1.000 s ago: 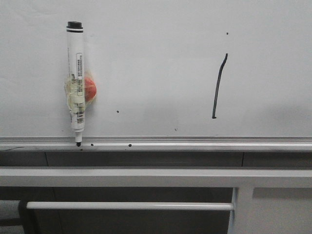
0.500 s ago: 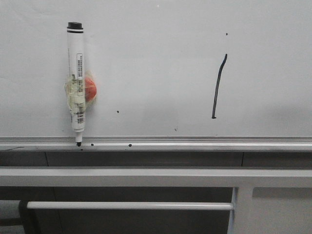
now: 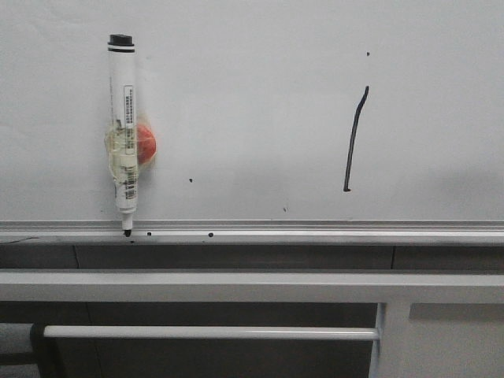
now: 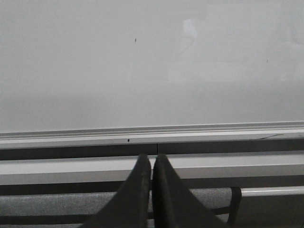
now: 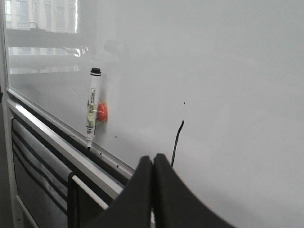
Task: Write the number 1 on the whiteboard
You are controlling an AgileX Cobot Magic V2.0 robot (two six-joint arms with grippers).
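Note:
The whiteboard (image 3: 252, 102) fills the front view, with its silver bottom rail (image 3: 315, 230) below. The number 1 (image 3: 354, 140) is a thin black, slightly curved stroke at the board's right. A white marker (image 3: 122, 118) with a black cap stands tip down on the rail at the left, held by a red magnet (image 3: 146, 144). In the right wrist view my right gripper (image 5: 152, 157) is shut and empty, away from the board, with the stroke (image 5: 177, 142) and marker (image 5: 92, 110) beyond it. My left gripper (image 4: 152, 156) is shut and empty before the whiteboard (image 4: 152, 61).
Grey metal bars (image 3: 236, 285) and a white horizontal rod (image 3: 205, 332) run below the rail. Small black specks (image 3: 190, 179) dot the board and rail. A window reflection (image 5: 42, 23) shows on the board in the right wrist view.

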